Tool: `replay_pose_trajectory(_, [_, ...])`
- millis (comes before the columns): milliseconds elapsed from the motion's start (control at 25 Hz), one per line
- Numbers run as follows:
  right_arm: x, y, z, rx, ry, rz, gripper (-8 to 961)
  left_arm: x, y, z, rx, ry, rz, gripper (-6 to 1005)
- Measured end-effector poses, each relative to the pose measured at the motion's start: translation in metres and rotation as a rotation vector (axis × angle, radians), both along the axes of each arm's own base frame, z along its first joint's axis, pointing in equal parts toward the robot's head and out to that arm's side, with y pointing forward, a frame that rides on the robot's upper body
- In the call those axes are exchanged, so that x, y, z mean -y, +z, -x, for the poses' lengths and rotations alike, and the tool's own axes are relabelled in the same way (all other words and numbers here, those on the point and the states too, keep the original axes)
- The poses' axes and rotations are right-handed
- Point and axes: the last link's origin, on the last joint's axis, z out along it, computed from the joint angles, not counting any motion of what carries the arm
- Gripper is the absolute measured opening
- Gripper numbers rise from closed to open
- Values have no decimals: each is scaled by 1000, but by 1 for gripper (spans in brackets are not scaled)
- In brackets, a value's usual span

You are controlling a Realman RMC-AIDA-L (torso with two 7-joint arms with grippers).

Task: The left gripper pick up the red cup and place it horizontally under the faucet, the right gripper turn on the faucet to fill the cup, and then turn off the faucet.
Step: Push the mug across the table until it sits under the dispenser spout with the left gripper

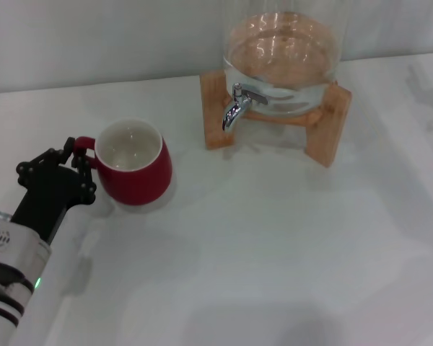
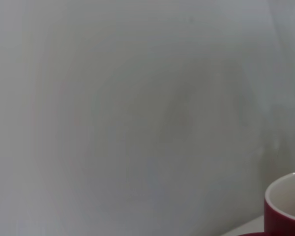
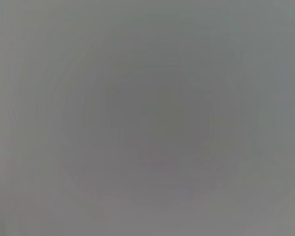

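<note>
The red cup (image 1: 133,176) is held upright just off the white table, off-white inside showing, its loop handle turned toward my left gripper (image 1: 66,167). That black claw is closed on the handle, holding it. In the left wrist view only the red cup's rim (image 2: 285,211) shows at one corner. The chrome faucet (image 1: 237,108) juts from the glass dispenser to the right of the cup and farther back, spout curved down, nothing beneath it. My right gripper is out of view; the right wrist view is plain grey.
The glass dispenser (image 1: 281,58) rests in a wooden stand (image 1: 328,137) at the back near the wall. White tabletop (image 1: 274,252) stretches in front of the stand and to the right of the cup.
</note>
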Motion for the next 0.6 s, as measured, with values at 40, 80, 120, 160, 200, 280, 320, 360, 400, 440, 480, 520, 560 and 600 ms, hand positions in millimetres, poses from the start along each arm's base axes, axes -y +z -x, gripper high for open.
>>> replay_pose_trajectory(40, [0,0,0,0,1,0,676,-2,0,-2,10,-4,3,94])
replay_pose_trajectory(80, [-1,0,1,0,2,0,676,-4,0,-3,17,-7,6,94])
replay_pose_trajectory(120, [-1,0,1,0,3,1,676,-6,0,-5,23,-13,12,94])
replay_pose_trajectory(160, [-1,0,1,0,4,1,676,-7,0,-7,31,-21,23,94])
replay_pose_trajectory(200, [-1,0,2,0,5,1,676,-8,-2,-10,35,-29,35,94])
replay_pose_trajectory(280, [-2,-1,2,1,6,3,676,-11,-5,-15,42,-50,68,94])
replay_pose_trajectory(320, [-2,-1,3,1,7,3,676,-13,-7,-18,43,-59,82,94])
replay_pose_trajectory(360, [-2,-1,3,1,8,5,676,-13,-8,-20,43,-67,94,94])
replay_pose_trajectory(400, [-3,-2,3,2,10,7,676,-14,-10,-22,44,-75,107,94])
replay_pose_trajectory(440, [-3,-2,4,4,11,10,676,-14,-10,-23,48,-77,113,94])
replay_pose_trajectory(480, [-3,-3,4,5,12,13,676,-13,-12,-24,53,-82,126,94])
replay_pose_trajectory(520, [-3,-3,4,5,13,14,676,-13,-13,-25,58,-86,137,94])
replay_pose_trajectory(560, [-3,-3,4,5,13,14,676,-12,-13,-26,61,-87,142,94])
replay_pose_trajectory(600, [-3,-3,4,5,13,15,676,-12,-14,-26,63,-90,146,94])
